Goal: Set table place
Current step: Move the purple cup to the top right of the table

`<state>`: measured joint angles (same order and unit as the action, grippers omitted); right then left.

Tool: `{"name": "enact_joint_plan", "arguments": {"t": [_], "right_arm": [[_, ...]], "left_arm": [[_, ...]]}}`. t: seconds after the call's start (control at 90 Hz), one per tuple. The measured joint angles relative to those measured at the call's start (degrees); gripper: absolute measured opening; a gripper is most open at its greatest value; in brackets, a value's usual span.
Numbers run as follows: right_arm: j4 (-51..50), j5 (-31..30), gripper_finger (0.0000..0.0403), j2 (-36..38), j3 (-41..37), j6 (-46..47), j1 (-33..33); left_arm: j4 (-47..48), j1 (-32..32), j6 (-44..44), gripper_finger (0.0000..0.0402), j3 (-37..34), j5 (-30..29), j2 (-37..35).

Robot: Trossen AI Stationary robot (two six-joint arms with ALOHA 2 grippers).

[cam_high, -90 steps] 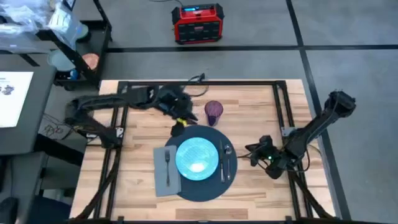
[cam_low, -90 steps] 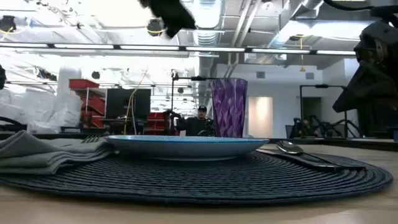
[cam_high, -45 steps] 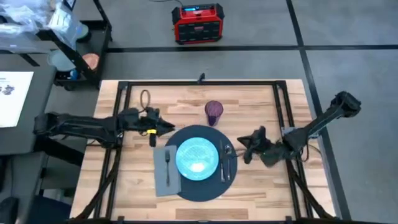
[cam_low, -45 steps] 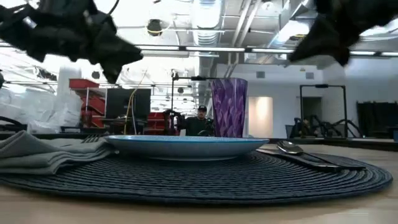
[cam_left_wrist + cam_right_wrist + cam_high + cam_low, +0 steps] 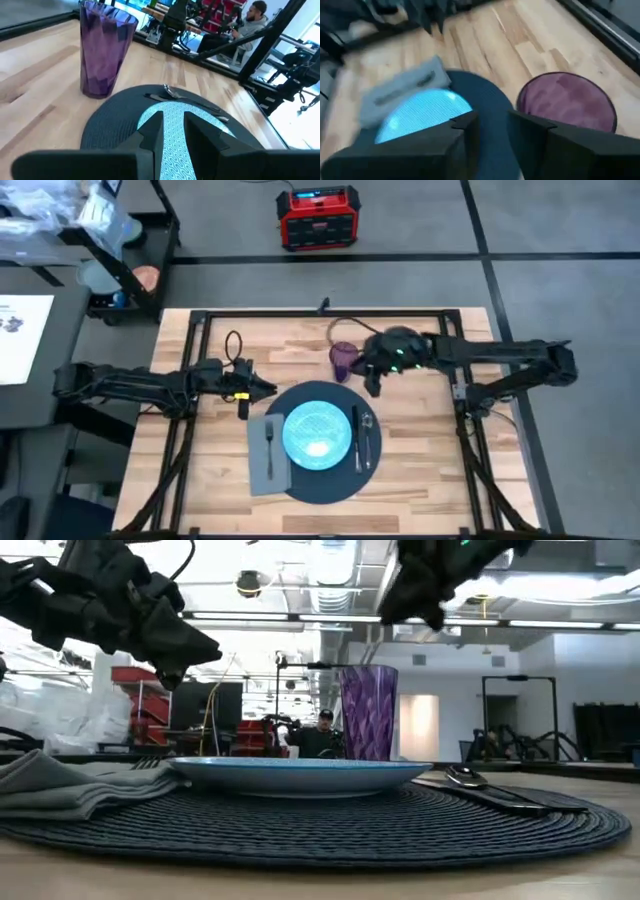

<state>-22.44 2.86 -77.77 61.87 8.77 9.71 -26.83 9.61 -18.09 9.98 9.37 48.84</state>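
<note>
The round dark mat lies on the wooden table. On the mat sit a light blue plate and, right of it, a knife and spoon. A grey napkin with a fork on it lies over the mat's left edge. A purple cup stands just beyond the mat's far edge. My left gripper hovers open above the table at the mat's far-left edge. My right gripper hovers open just right of the cup, above the table.
A black rail frame runs along the table's edges. A loop of cable rises from my left arm. A red box stands on the floor beyond the far edge, and a dark grey desk at left. A person sits far off.
My right gripper has swung from right of the mat toward the far edge and leftward, up to the purple cup. My left gripper drew back from beside the cup toward the table's left and has held still for the last half second. Nothing on the table has moved.
</note>
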Motion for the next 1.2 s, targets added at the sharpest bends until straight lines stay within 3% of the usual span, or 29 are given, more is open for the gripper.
{"name": "enact_joint_plan", "arguments": {"t": [0.289, 0.444, 0.567, 0.644, 0.789, 1.2], "right_arm": [[-13.9, 0.4, 0.0103, -14.2, 16.1, -8.4, 1.7], [-23.6, 0.4, 0.0103, -19.9, 21.1, -9.3, 2.1], [-25.8, 0.3, 0.0100, -22.8, 22.5, -9.3, 2.3], [-25.9, 0.2, 0.0082, -23.1, 22.9, -9.3, 2.5], [-27.3, -0.2, 0.0012, -22.1, 22.9, -10.1, 2.9], [-41.4, -7.2, 0.0002, -15.3, 22.1, 1.5, 2.4]], "left_arm": [[0.0, 0.0, 0.7, 0.0058, 0.0, -1.6, 0.0], [0.7, 0.0, 0.1, 0.0058, 0.0, -1.8, 0.0], [1.6, 0.0, -0.2, 0.0058, 0.0, -1.8, 0.0], [2.4, 0.0, -0.6, 0.0058, 0.0, -1.8, 0.0], [3.3, -0.1, -0.7, 0.0058, 0.0, -1.8, 0.0], [3.5, -1.6, -0.8, 0.0058, 0.0, -1.8, 0.0]]}}
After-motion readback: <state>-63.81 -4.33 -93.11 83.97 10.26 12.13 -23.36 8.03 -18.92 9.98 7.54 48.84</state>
